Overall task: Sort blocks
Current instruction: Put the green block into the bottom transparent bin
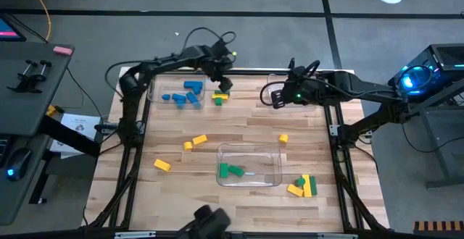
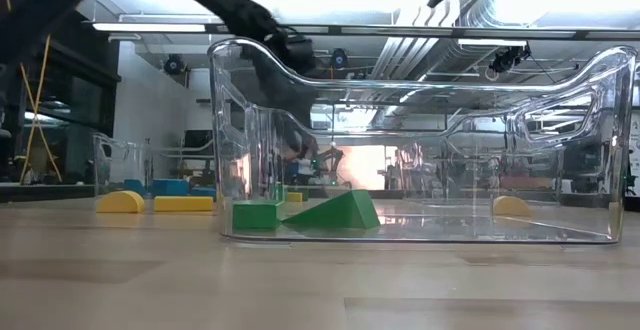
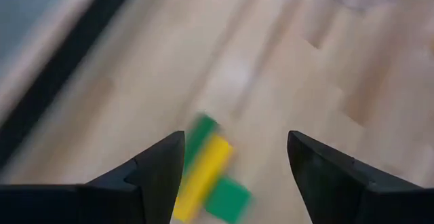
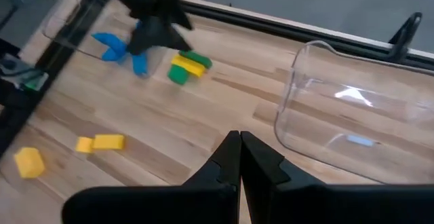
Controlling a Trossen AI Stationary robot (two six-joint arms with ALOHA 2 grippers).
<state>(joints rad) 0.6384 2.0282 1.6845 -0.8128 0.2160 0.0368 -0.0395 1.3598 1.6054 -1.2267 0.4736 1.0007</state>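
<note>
Looking down from the high view, we've got the left gripper (image 1: 221, 85) hanging just over a small green-and-yellow block cluster (image 1: 220, 97) near the far edge of the wooden table (image 1: 239, 203). Its wrist cam shows the fingers (image 3: 159, 176) spread wide apart w/ nothing between them, the cluster (image 3: 207, 173) below, nearer one finger. Blurry there, so we can't tell if anything touches.

Right beside that, the far-left clear tray (image 1: 154, 94) holds the blue blocks (image 1: 187, 94), bunched together inside it. The tray's right wall sits close to the cluster, so tight room on that side.

The right gripper (image 1: 278, 99) is at the far edge too, by an empty clear tray (image 1: 267, 88) lying there; jaws pressed together, holding nothing, per its wrist cam (image 4: 240, 149).

Mid-table is roomy: two yellow blocks (image 1: 195, 142) close together left of centre, one yellow block (image 1: 162, 165) nearer the left edge, one small yellow block (image 1: 283, 138) to the right, all well apart.

The near clear tray (image 1: 274, 152) has green blocks (image 1: 230, 170) at its left end; low view shows a green cube (image 2: 254, 216) and a green wedge (image 2: 337, 211) on its floor. By the near-right corner, a yellow-and-green cluster (image 1: 303, 186) sits outside any tray, close to the right edge.
</note>
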